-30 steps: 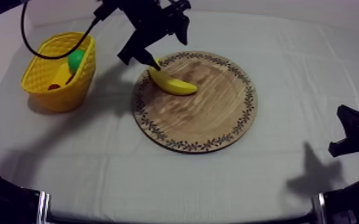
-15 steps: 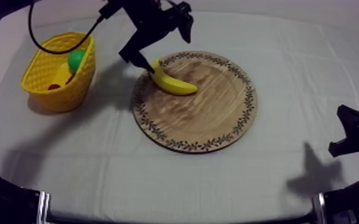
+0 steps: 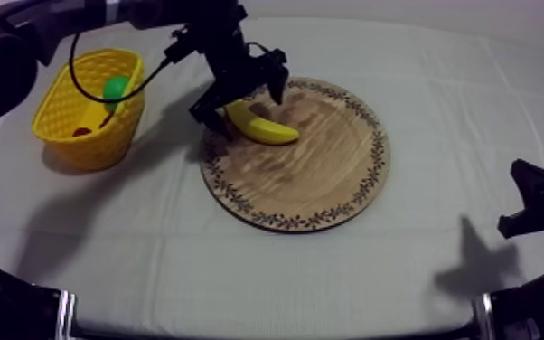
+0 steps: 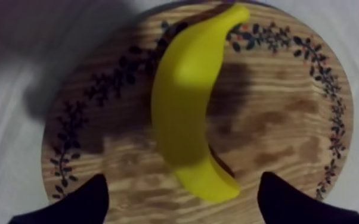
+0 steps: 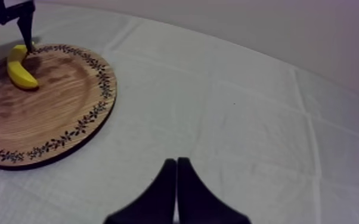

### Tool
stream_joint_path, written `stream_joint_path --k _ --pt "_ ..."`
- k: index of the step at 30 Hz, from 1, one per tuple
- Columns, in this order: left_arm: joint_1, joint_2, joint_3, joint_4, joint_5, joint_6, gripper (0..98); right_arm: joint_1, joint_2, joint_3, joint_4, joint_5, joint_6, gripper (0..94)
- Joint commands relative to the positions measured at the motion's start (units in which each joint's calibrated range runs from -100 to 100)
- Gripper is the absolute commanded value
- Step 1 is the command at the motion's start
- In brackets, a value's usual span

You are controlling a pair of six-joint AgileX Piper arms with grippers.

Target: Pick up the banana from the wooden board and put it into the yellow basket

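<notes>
Left pincer point(image 3: 242, 104) low over the wooden board point(image 3: 325, 176), its two black fingers point(image 4: 77, 202) spread wide and set astride the banana point(image 3: 262, 128), one at each side. From the left wrist camera both fingertips stand clear of the fruit, with bare wood showing in the gaps, so the pincer holds nothing.

The banana lies flat on the board in its 10 to 11 o'clock part. One tip reaches the patterned rim and the other points toward the board's middle, with a dark shadow on the wood beside it.

The yellow basket point(image 3: 95, 145) stands on the bench point(image 3: 239, 280) at 9 to 10 o'clock from the board, near it but not touching. Inside it lie a green fruit point(image 3: 115, 89) and a small red fruit point(image 3: 81, 132). The left arm point(image 3: 140, 14) reaches in from 11 o'clock.

The right arm point(image 3: 536, 206) sits at the bench's edge at about 4 o'clock from the board, well apart from it. The right pincer point(image 5: 177, 179) has its fingers pressed together in a narrow wedge with nothing between them, over the grey-white cloth point(image 5: 247, 119) beside the board.
</notes>
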Motion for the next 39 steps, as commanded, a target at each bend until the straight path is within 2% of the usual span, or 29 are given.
stream_joint_path --k 1,9,13,16,21,23,39 --pt "-0.19 1.98 -0.9 0.09 0.04 -0.38 92.9 0.0 0.0 0.05 -0.02 -0.03 -0.02 0.2" --pt "-0.9 7.29 -6.21 0.71 0.03 -1.36 91.4 0.0 0.0 0.05 -0.02 -0.03 -0.02 0.2" --pt "-1.09 8.78 -6.85 1.35 0.03 -1.63 86.1 0.0 0.0 0.05 -0.02 -0.03 -0.02 0.2" --pt "-1.14 9.26 -6.61 1.45 0.03 -1.89 73.5 0.0 0.0 0.05 -0.02 -0.03 -0.02 0.2" --pt "-1.5 8.96 -5.82 1.19 0.03 -2.28 44.5 0.0 0.0 0.05 -0.02 -0.03 -0.02 0.2" --pt "-1.72 8.73 -5.75 1.06 0.03 -2.68 36.1 0.0 0.0 0.05 -0.02 -0.03 -0.02 0.2" --pt "-1.41 0.67 -6.67 -0.95 0.06 -4.87 16.9 0.0 0.0 0.05 -0.02 -0.03 -0.02 0.2"
